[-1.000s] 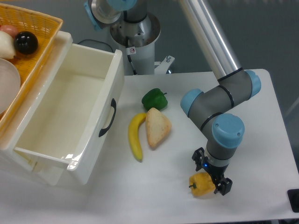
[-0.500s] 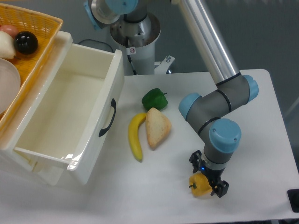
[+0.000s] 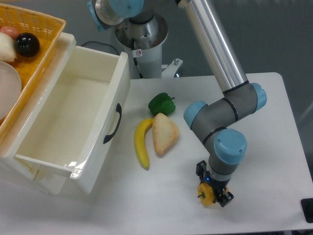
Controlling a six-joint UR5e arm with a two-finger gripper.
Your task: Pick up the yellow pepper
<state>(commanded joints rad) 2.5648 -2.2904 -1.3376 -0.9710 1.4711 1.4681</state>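
The yellow pepper (image 3: 205,195) lies near the table's front edge, right of centre, mostly covered from above by the arm's wrist. My gripper (image 3: 212,184) points straight down over it. One black finger (image 3: 200,169) stands at the pepper's far left side and the other finger (image 3: 226,198) at its near right side. The jaws are closing, straddling the pepper, and I cannot see whether they squeeze it yet. Only the pepper's left and front part with its small dark stem shows.
A green pepper (image 3: 161,104), a banana (image 3: 142,143) and a piece of bread (image 3: 164,134) lie mid-table. A white open drawer box (image 3: 73,122) fills the left side, with a wicker basket (image 3: 46,34) of items behind it. The table's right edge (image 3: 298,147) is close by.
The gripper has moved left and slightly down, from beside the pepper's right side to directly over it. The fingers have begun to close. The pepper has not moved.
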